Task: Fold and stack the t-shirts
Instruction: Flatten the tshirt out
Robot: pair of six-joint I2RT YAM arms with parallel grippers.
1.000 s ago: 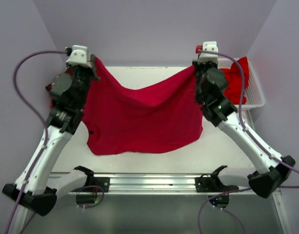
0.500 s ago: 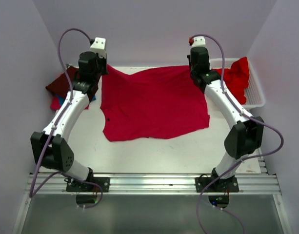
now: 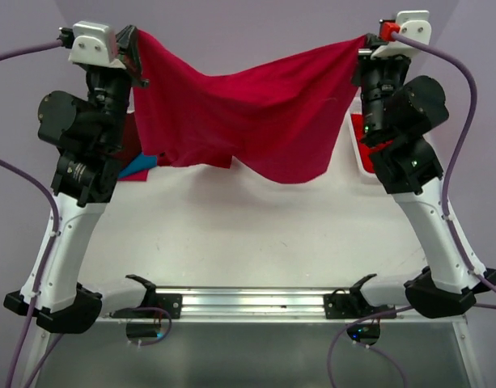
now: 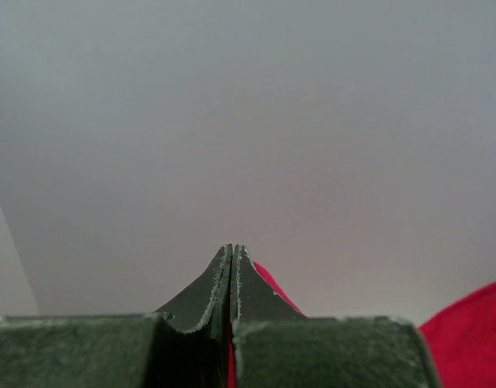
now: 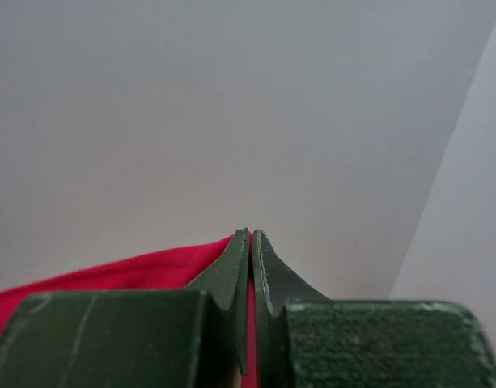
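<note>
A crimson-pink t-shirt [image 3: 248, 113] hangs spread in the air between my two raised arms, its lower edge sagging above the table's far half. My left gripper [image 3: 134, 38] is shut on its top left corner, and red cloth [image 4: 270, 280] shows beside the closed fingers [image 4: 246, 283]. My right gripper [image 3: 362, 42] is shut on the top right corner, with cloth [image 5: 110, 275] running off to the left of it. A dark maroon t-shirt [image 3: 131, 139] and a teal blue t-shirt [image 3: 139, 166] lie in a pile behind the left arm.
A bright red t-shirt [image 3: 367, 153] lies at the right, mostly hidden behind the right arm. The white table [image 3: 248, 234] stretches below the hanging shirt. The metal rail [image 3: 248, 301] with both arm bases runs along the near edge. Walls close in on three sides.
Both arms have swung up and toward the camera, lifting the crimson-pink shirt off the table. It now hangs free between the grippers instead of lying spread flat.
</note>
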